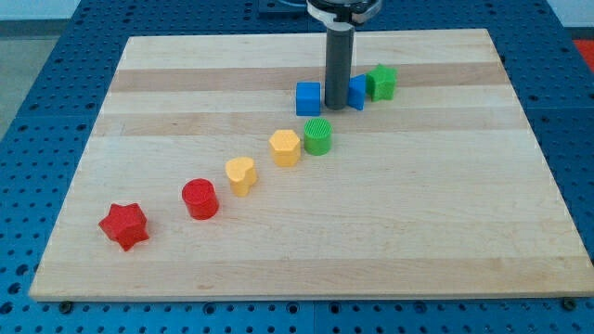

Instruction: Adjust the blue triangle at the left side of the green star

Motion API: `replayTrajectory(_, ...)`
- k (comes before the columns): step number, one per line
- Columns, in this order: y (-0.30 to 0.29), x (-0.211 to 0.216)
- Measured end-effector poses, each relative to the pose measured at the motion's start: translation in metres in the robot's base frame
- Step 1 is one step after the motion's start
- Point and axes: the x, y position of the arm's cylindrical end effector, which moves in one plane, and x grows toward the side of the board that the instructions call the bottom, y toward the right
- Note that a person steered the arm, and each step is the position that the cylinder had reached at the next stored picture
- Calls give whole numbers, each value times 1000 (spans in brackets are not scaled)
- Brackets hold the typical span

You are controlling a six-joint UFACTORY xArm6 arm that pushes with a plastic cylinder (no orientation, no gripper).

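Observation:
The blue triangle (358, 92) sits near the view's top, touching the left side of the green star (381, 83). My tip (335, 113) stands just left of the blue triangle, between it and a blue cube (308, 98). The rod covers part of the triangle's left edge, so I cannot tell whether the tip touches it.
A diagonal row runs from the middle toward the view's bottom left: green cylinder (317, 136), yellow hexagon (285, 147), yellow heart (240, 175), red cylinder (200, 199), red star (123, 225). The wooden board (418, 232) ends at blue pegboard on all sides.

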Motion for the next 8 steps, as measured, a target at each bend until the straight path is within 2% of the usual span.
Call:
replayTrajectory(2, 0, 52)
replayTrajectory(8, 10, 1)
